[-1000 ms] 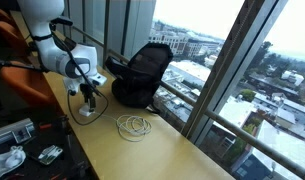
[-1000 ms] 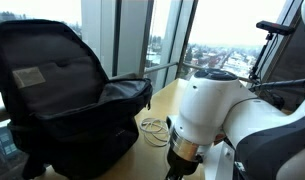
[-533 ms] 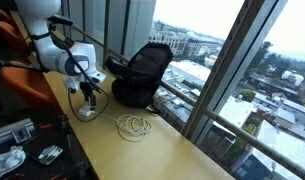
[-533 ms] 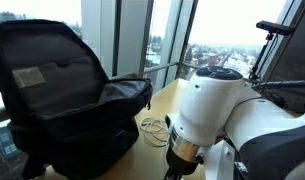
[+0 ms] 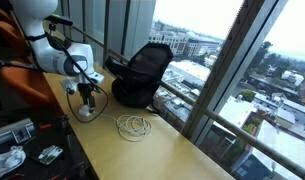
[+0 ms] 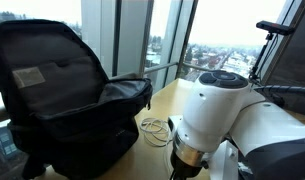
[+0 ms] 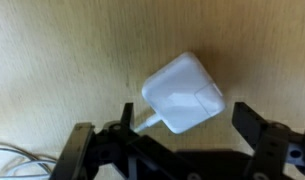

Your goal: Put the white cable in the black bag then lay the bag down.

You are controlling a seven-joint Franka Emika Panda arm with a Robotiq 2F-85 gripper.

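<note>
The gripper is hanging wide open above the wooden table, holding nothing; in the wrist view its fingers are flanking the charger block of the white cable, with a gap on either side. The cable's loose coils are lying on the table near the black bag, which is standing upright with its flap gaping open; both are sitting where they were a second ago. Only the arm is differing; in an exterior view its white housing is sitting slightly lower and further right than before.
</note>
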